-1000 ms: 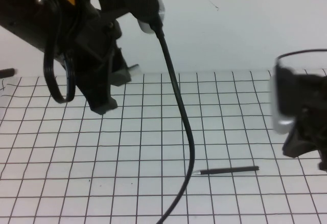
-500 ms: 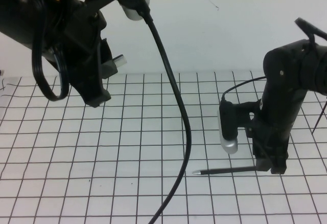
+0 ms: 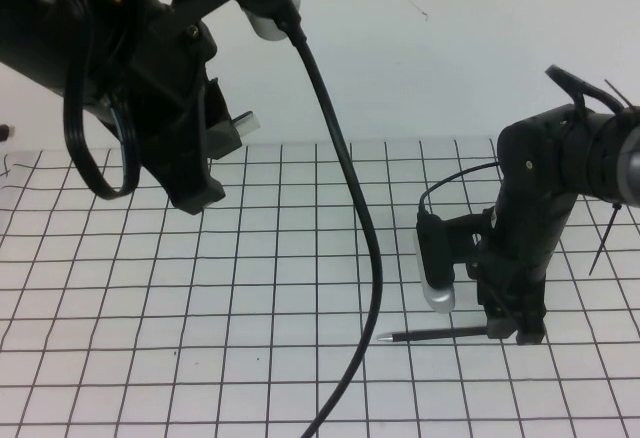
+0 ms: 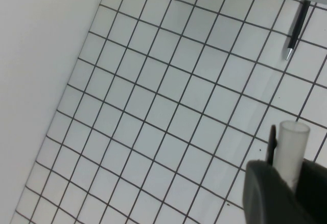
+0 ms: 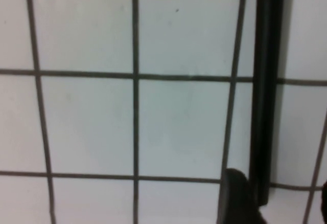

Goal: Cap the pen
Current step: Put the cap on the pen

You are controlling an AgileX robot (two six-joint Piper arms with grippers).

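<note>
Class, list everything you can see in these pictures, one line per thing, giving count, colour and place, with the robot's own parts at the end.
pen: one, black with a silver tip, lying on the gridded table near the front right, tip pointing toward the robot's left.
cap: one, pale and tube-shaped, held in the left tool, open end outward.
gridded table: one, white with black lines, under everything.
wall: one, white, behind the table.
cable: one, thick, black, hanging from the left arm down to the front edge.
left tool: one, black, raised over the table's rear left, shut on the cap.
right tool: one, black, down at the pen's back end; the pen runs beside one finger.
</note>
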